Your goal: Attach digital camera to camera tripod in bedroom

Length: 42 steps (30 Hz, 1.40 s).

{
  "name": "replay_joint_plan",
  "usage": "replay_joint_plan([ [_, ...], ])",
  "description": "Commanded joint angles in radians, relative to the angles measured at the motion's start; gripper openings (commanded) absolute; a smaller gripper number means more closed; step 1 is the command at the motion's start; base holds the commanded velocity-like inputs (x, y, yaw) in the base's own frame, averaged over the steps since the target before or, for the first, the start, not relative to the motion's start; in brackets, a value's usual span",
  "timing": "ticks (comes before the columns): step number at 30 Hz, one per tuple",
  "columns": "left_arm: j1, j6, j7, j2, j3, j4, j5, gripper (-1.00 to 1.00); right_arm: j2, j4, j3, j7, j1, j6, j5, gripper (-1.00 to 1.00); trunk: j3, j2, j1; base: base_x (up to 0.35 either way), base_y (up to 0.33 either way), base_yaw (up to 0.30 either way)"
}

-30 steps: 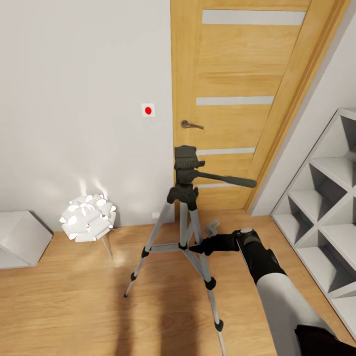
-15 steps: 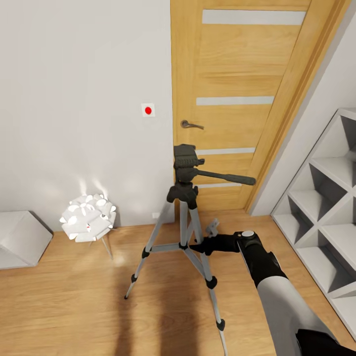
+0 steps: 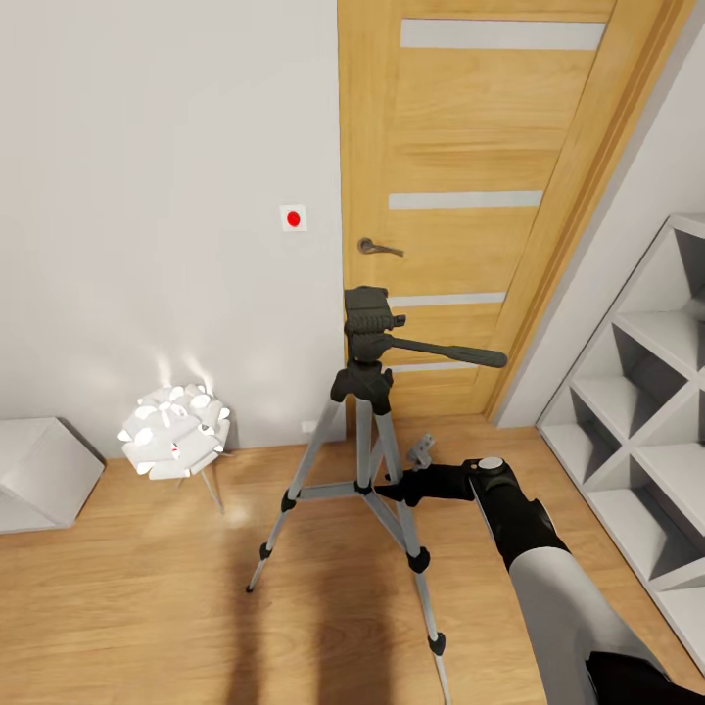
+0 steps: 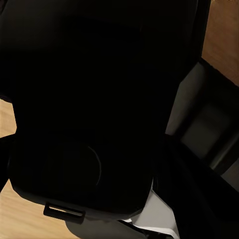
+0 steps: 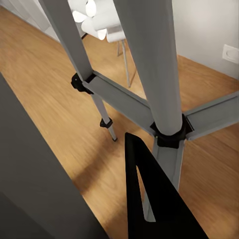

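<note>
The camera tripod [image 3: 367, 392] stands on the wood floor in front of the wooden door, its black head [image 3: 368, 318] bare and the pan handle [image 3: 450, 352] pointing right. My right gripper [image 3: 397, 488] is low at the leg braces and looks shut on a silver leg [image 5: 45, 169], which lies right beside one black finger [image 5: 149, 209]. In the left wrist view a black boxy body with a round lens, the digital camera [image 4: 74, 124], sits close against my left gripper [image 4: 124, 149], with a dark finger [image 4: 204, 124] alongside; the gripper looks shut on it.
A low white flower-shaped lamp [image 3: 174, 431] glows left of the tripod, next to a white angular object [image 3: 39, 470]. White cube shelves [image 3: 646, 411] line the right wall. A door handle [image 3: 377, 246] and a red-dot wall switch [image 3: 293, 218] are behind the tripod.
My right wrist dropped slightly toward me, and the tripod shifted a few pixels with it. Since half a second ago nothing has visibly moved.
</note>
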<state>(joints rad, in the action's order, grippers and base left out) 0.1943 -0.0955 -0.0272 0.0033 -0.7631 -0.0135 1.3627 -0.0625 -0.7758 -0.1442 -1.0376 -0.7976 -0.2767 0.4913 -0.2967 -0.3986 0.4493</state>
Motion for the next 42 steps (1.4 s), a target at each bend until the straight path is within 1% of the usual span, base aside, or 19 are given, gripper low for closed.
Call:
replay_joint_plan([
  [1, 0.001, -0.002, -0.004, 0.000, -0.007, 0.000, 0.010, -1.00, -0.002, -0.001, -0.006, -0.009, 0.000, -0.012, 0.009, -1.00, -0.002, -0.001, 0.001, 0.000, 0.000, 0.000],
  [6, 0.001, -0.001, -0.006, 0.002, -0.011, -0.004, 0.004, -1.00, -0.003, 0.001, -0.006, -0.009, 0.000, -0.015, 0.008, -1.00, -0.002, -0.001, 0.001, 0.000, 0.000, 0.000],
  [9, 0.000, 0.008, -0.010, 0.017, -0.014, -0.013, -0.001, -1.00, -0.004, 0.002, -0.006, -0.009, 0.000, -0.018, 0.007, -1.00, -0.002, -0.001, 0.001, 0.000, 0.000, 0.000],
  [12, 0.004, 0.028, -0.012, 0.046, -0.017, -0.026, -0.007, -1.00, -0.005, 0.009, -0.006, -0.009, 0.000, -0.020, 0.006, -1.00, -0.002, -0.001, 0.001, 0.000, 0.000, 0.000],
  [14, 0.007, 0.071, -0.013, 0.070, -0.019, -0.035, -0.028, -1.00, -0.005, 0.020, -0.006, -0.009, 0.000, -0.020, 0.006, -1.00, -0.002, -0.001, 0.001, 0.000, 0.000, 0.000],
  [16, 0.019, 0.176, -0.014, 0.107, -0.019, -0.053, -0.090, -1.00, -0.005, 0.027, -0.006, -0.009, 0.000, -0.021, 0.007, -1.00, -0.002, -0.001, 0.001, 0.000, 0.000, 0.000],
  [18, 0.044, 0.235, -0.013, 0.124, -0.020, -0.071, -0.127, -1.00, -0.005, 0.029, -0.006, -0.009, 0.000, -0.021, 0.007, -1.00, -0.002, -0.001, 0.001, 0.000, 0.000, 0.000],
  [19, 0.081, 0.290, -0.011, 0.142, -0.020, -0.095, -0.159, -1.00, -0.004, 0.030, -0.007, -0.009, 0.000, -0.020, 0.007, -1.00, -0.002, -0.001, 0.001, 0.000, 0.000, 0.000],
  [21, 0.143, 0.363, -0.008, 0.169, -0.019, -0.129, -0.190, -1.00, -0.004, 0.031, -0.007, -0.009, 0.000, -0.020, 0.007, -1.00, -0.002, -0.001, 0.001, 0.000, 0.000, 0.000],
  [22, 0.223, 0.448, -0.007, 0.204, -0.018, -0.166, -0.209, -1.00, -0.004, 0.031, -0.007, -0.009, 0.000, -0.020, 0.007, -1.00, -0.002, -0.001, 0.001, 0.000, 0.000, 0.000],
  [23, 0.267, 0.486, -0.007, 0.215, -0.017, -0.183, -0.214, -1.00, -0.004, 0.032, -0.006, -0.009, 0.000, -0.020, 0.007, -1.00, -0.002, -0.001, 0.001, 0.000, 0.000, 0.000],
  [29, 0.466, 0.624, 0.027, 0.233, -0.016, -0.248, -0.223, -1.00, -0.003, 0.032, -0.007, -0.009, 0.000, -0.019, 0.006, -1.00, -0.002, -0.001, 0.001, 0.000, 0.000, 0.000],
  [30, 0.588, 0.691, 0.123, 0.233, -0.015, -0.280, -0.223, -1.00, -0.003, 0.032, -0.007, -0.009, 0.000, -0.019, 0.006, -1.00, -0.002, -0.001, 0.001, 0.000, 0.000, 0.000],
  [33, 0.684, 0.735, 0.236, 0.229, -0.014, -0.323, -0.222, -1.00, -0.003, 0.033, -0.007, -0.009, 0.000, -0.019, 0.006, -1.00, -0.002, -0.001, 0.001, 0.000, 0.000, 0.000],
  [37, 0.841, 0.827, 0.436, 0.228, -0.006, -0.441, -0.220, -1.00, -0.003, 0.033, -0.008, -0.009, 0.000, -0.019, 0.006, -1.00, -0.002, -0.001, 0.001, 0.000, 0.000, 0.000],
  [39, 0.876, 0.849, 0.472, 0.227, 0.001, -0.465, -0.220, -1.00, -0.003, 0.033, -0.008, -0.009, 0.000, -0.019, 0.006, -1.00, -0.002, -0.001, 0.001, 0.000, 0.000, 0.000],
  [40, 0.911, 0.869, 0.505, 0.227, 0.011, -0.484, -0.220, -1.00, -0.003, 0.033, -0.008, -0.009, 0.000, -0.019, 0.006, -1.00, -0.002, -0.001, 0.001, 0.000, 0.000, 0.000],
  [41, 0.982, 0.894, 0.568, 0.226, 0.039, -0.519, -0.220, -1.00, -0.003, 0.033, -0.008, -0.009, 0.000, -0.019, 0.006, -1.00, -0.002, -0.001, 0.001, 0.000, 0.000, 0.000],
  [42, 0.998, 0.898, 0.584, 0.227, 0.047, -0.527, -0.220, -1.00, -0.003, 0.033, -0.008, -0.009, 0.000, -0.019, 0.006, -1.00, -0.002, -0.001, 0.001, 0.000, 0.000, 0.000],
])
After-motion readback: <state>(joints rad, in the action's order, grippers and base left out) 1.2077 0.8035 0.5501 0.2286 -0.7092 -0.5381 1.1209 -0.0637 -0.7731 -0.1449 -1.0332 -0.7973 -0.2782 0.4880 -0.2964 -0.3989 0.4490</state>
